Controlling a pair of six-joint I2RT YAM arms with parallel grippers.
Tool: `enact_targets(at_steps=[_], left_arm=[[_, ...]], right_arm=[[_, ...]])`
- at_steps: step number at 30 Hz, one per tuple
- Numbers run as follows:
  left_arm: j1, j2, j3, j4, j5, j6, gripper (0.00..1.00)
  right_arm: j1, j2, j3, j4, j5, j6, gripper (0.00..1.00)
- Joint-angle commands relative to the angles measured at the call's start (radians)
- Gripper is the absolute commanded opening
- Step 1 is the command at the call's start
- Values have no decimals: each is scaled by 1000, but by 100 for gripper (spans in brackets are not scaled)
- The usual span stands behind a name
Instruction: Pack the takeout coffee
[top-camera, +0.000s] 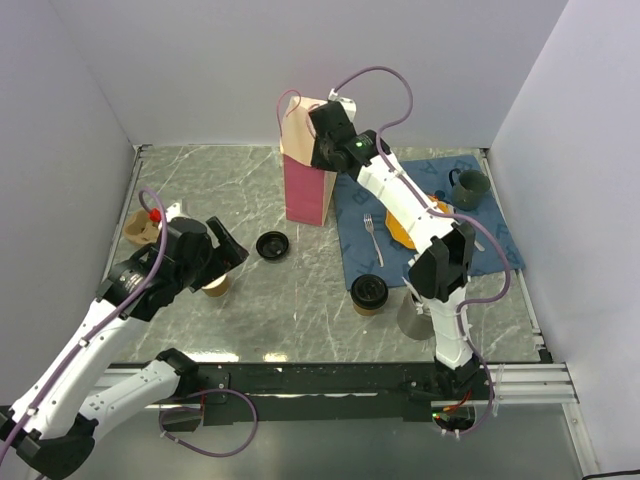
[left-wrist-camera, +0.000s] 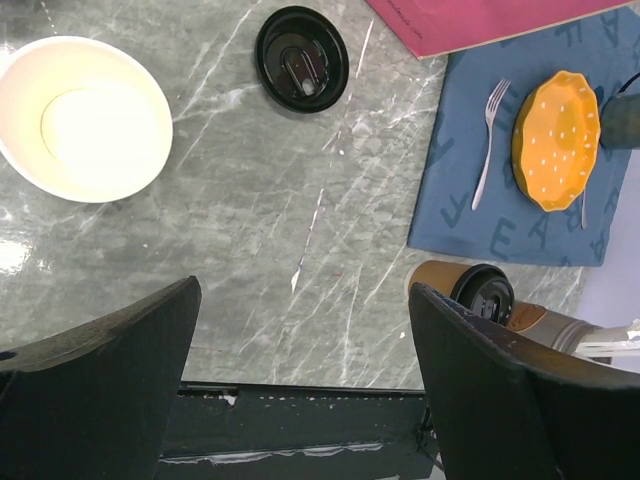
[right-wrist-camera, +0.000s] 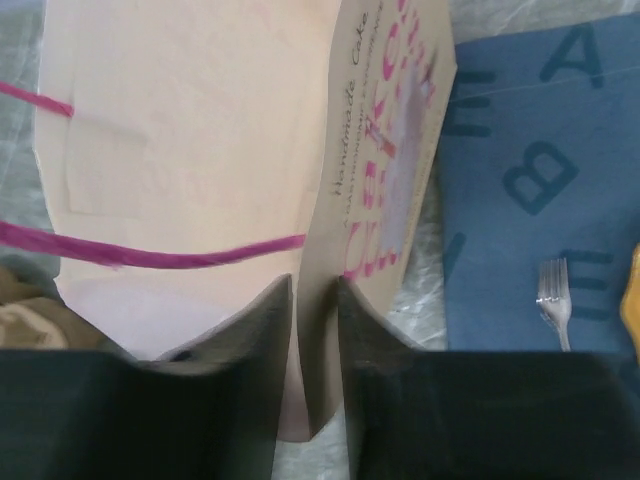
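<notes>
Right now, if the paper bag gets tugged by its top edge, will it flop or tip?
Probably flexes: the right gripper pinches just one thin wall of the paper bag. It stands tall on a narrow base, so a sideways pull could likely tip it.

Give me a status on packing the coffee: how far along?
Done: the paper bag stands upright and open, but nothing is packed yet. The lidded coffee cup sits on the table, outside the bag.
In hand: the right hand pinches the bag's top edge, apparently to steady it. The left hand is open and empty.
Left: grasp the cup and lower it into the bag.
</notes>
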Motion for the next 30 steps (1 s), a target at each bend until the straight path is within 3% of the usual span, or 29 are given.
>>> enact_targets(at_steps=[1, 5, 15, 19, 24, 30], left_arm=[[3, -26, -3, 2, -31, 7, 91], [3, -19, 11, 10, -48, 20, 91], [3, 23, 97, -11, -96, 46, 91], [4, 30, 158, -36, -117, 38, 91], [3, 40, 213, -103, -209, 21, 92], [4, 49, 279, -202, -271, -15, 92]], right_arm=[[-1, -17, 54, 20, 44, -54, 14], [-1, -80, 32, 63, 30, -143, 0], [-3, -287, -86, 78, -142, -347, 0], [-4, -393, -162, 37, -281, -424, 0], [-4, -499, -271, -31, -603, -516, 0], [-3, -677, -543, -20, -799, -603, 0]])
